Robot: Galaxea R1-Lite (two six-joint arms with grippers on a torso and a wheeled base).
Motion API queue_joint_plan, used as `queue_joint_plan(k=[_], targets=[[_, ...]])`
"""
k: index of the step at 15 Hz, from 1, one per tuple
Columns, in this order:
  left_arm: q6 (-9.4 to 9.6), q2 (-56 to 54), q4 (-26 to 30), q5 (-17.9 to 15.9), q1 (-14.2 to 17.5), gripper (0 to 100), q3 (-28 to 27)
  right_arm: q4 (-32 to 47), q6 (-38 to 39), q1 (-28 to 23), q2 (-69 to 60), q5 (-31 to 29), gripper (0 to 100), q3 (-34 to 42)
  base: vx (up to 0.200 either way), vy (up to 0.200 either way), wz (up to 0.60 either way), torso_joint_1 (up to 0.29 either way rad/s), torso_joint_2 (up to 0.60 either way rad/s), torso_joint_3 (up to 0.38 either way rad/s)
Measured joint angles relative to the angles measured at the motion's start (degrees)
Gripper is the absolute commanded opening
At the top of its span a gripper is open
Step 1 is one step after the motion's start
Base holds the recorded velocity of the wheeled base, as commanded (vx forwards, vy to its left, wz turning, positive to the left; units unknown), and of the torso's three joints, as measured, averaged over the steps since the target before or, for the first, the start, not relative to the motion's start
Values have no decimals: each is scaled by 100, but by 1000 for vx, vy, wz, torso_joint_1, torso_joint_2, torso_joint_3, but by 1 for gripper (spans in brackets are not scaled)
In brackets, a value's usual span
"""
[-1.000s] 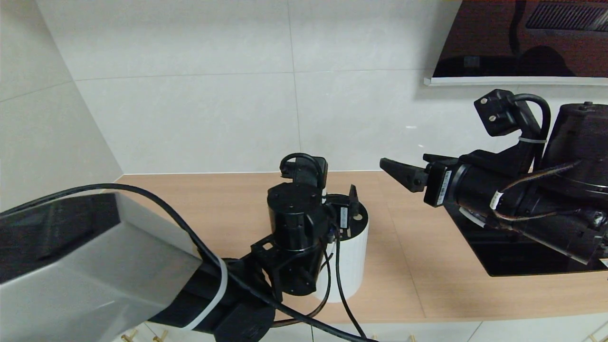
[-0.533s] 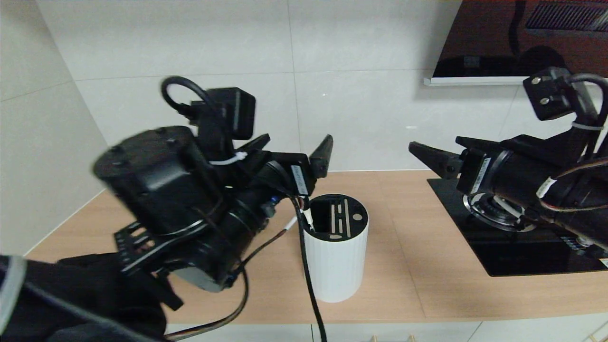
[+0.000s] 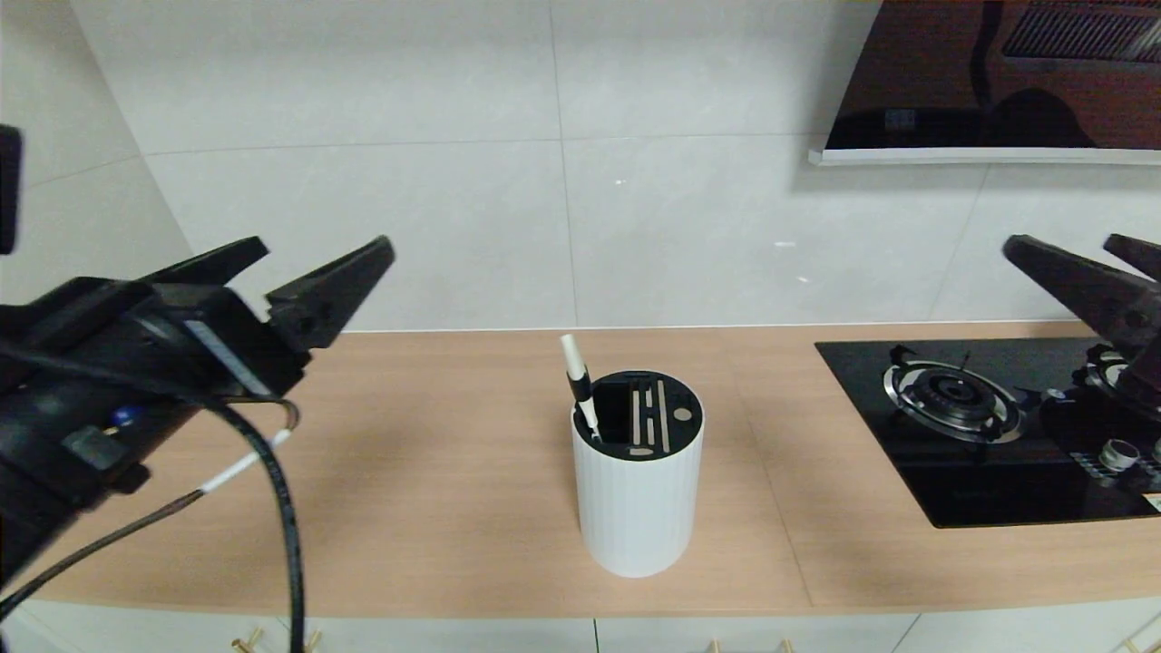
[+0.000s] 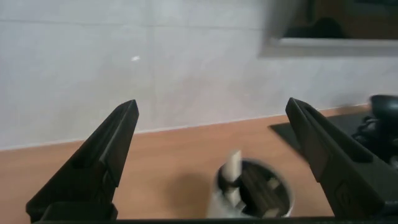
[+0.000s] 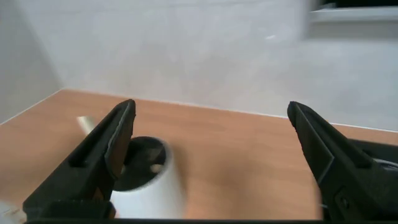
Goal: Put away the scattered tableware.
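Observation:
A white ribbed utensil holder (image 3: pixel 639 490) with a black slotted top stands on the wooden counter (image 3: pixel 435 472). A white-handled utensil (image 3: pixel 579 385) sticks out of its left slot, leaning left. My left gripper (image 3: pixel 317 254) hangs open and empty at the left, well above the counter and away from the holder. The left wrist view has the holder (image 4: pixel 255 196) between that gripper's spread fingers (image 4: pixel 93 168). My right gripper (image 3: pixel 1102 263) is open and empty at the right edge, above the stove. The holder (image 5: pixel 146 177) appears between its spread fingers (image 5: pixel 336 162), partly hidden by the left one, in the right wrist view.
A black gas stove (image 3: pixel 989 426) with two burners lies on the counter at the right. A dark range hood (image 3: pixel 989 82) hangs above it. White tiled walls close the back and left. The counter's front edge runs just below the holder.
My left arm has lifted off the holder and swung back to the left, leaving the white-handled utensil standing in it. My right arm has drawn back to the right.

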Motion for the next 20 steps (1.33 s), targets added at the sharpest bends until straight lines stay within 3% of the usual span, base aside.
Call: queue_joint_plan(k=[4,9,12,16,18,20], targets=[[0,-1618,1268,-30,551,100,402,306,-17,-574,-1203,-2,100,584,0,0,0,0,0,0],[5,-4102,3745,-191,1390,100,568,2488,-27,-1078,-3317,96,100,735,0,0,0,0,0,0],[13,-5375,4759,-367,2024,100,595,3851,-226,-1652,-4629,416,100,702,0,0,0,0,0,0],[20,-6159,5079,-249,2798,100,669,4304,-361,-2426,-5678,591,100,798,0,0,0,0,0,0],[176,-6472,5193,-534,3104,100,898,4389,-355,-2542,-5943,462,100,1014,0,0,0,0,0,0],[360,-6649,5226,-628,3207,100,1373,4389,-366,-2567,-6049,407,100,1270,0,0,0,0,0,0]])
